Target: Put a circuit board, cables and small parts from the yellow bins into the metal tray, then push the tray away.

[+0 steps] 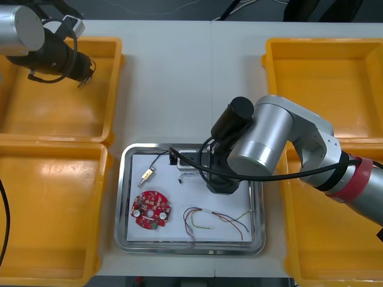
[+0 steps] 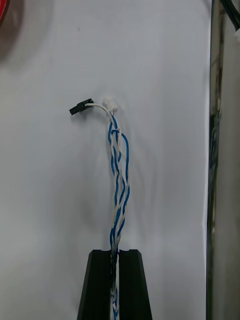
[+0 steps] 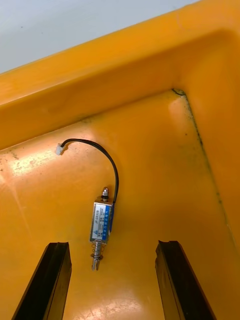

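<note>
Our right claw (image 2: 115, 252) is pinched shut on the twisted blue and white cable (image 2: 118, 170), its free end lying in the shiny metal tray (image 1: 190, 250). On release it may cling to the claw (our guess) and drag out. The tray also holds a round red circuit board (image 1: 150, 209) and a red and yellow cable (image 1: 215, 218). Our left claw (image 3: 112, 244) gapes empty over a yellow plastic bin (image 3: 165, 150) holding a small metal part (image 3: 101, 225).
</note>
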